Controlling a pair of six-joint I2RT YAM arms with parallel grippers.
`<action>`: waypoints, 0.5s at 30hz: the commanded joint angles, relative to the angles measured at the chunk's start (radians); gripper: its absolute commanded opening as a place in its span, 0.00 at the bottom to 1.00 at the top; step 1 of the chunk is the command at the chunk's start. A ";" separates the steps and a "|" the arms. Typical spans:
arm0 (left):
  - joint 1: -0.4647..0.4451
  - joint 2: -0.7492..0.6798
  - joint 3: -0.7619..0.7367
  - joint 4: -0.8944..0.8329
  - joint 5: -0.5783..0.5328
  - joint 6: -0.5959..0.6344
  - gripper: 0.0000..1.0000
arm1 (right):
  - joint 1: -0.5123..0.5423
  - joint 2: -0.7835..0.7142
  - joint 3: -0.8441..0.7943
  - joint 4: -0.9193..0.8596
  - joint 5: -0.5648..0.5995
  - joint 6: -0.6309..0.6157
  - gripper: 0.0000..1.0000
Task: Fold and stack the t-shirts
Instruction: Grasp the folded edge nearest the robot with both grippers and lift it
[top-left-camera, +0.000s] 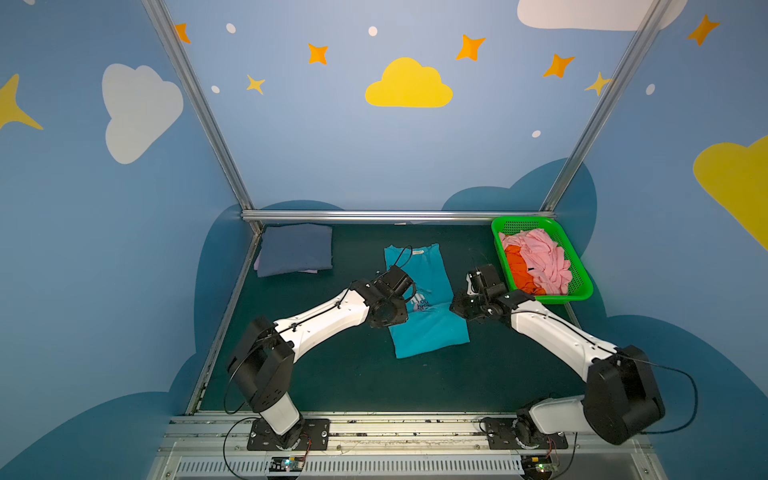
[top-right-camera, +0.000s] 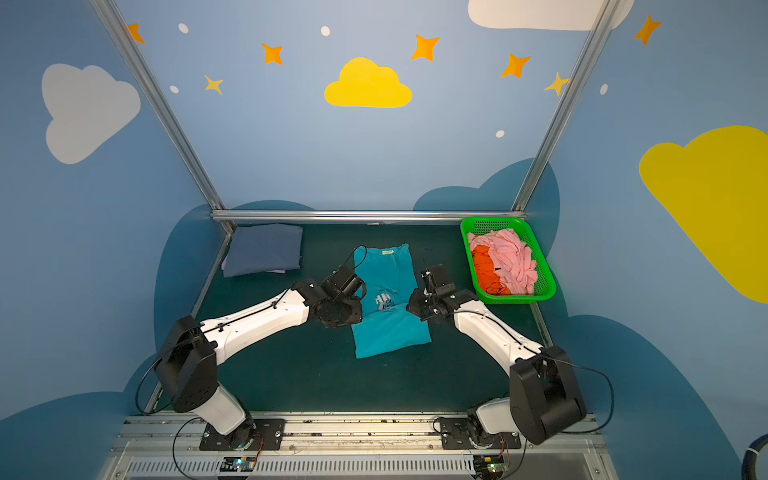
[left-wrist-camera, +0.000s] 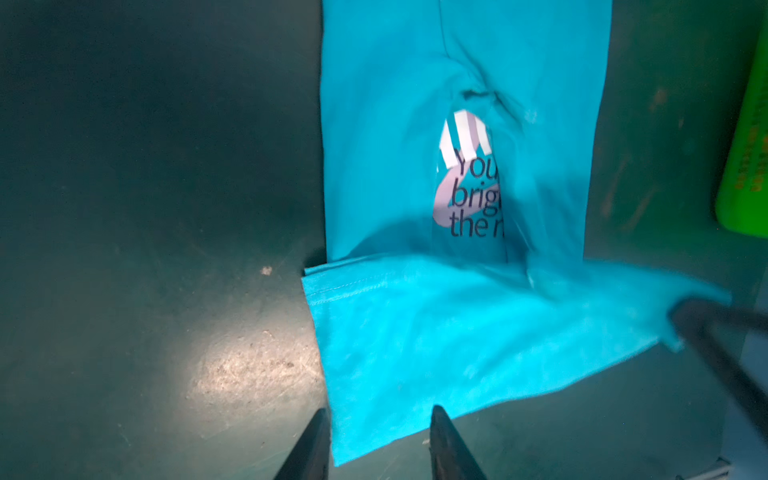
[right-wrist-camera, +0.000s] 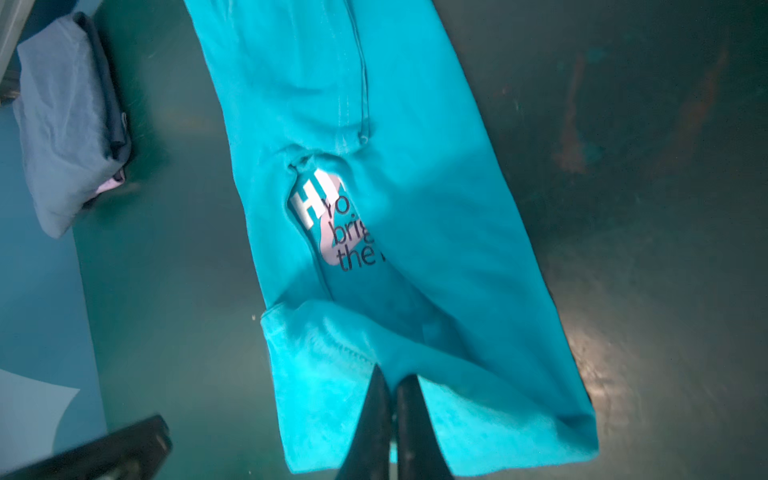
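Teal t-shirt (top-left-camera: 428, 332): folded long on the dark mat (top-left-camera: 332, 374), left of the green basket (top-left-camera: 557, 297), lower hem turned up toward the print.
Left gripper (left-wrist-camera: 380, 409): jaws parted, shirt corner lying loose between them.
Right gripper (right-wrist-camera: 395, 376): fingers pressed together, apparently nipping the turned hem on the basket's side.
Pink t-shirt (top-left-camera: 540, 257), orange t-shirt (top-left-camera: 519, 270): crumpled inside the basket.
Slate-blue t-shirt (top-left-camera: 295, 249): folded, well apart from the basket, lavender t-shirt (right-wrist-camera: 110, 185) beneath.

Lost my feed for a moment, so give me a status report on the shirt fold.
Left fingers open over edge of teal shirt. Right fingers shut on its folded-up hem. Green basket close by right arm.
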 joint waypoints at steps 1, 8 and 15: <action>0.002 -0.053 -0.029 -0.019 -0.023 0.013 0.42 | -0.046 0.095 0.088 -0.033 -0.123 -0.039 0.00; 0.011 -0.007 -0.040 0.009 -0.029 0.009 0.58 | -0.082 0.301 0.205 -0.071 -0.263 -0.057 0.00; 0.011 0.132 -0.019 0.058 -0.054 0.010 0.60 | -0.088 0.317 0.188 -0.056 -0.271 -0.059 0.00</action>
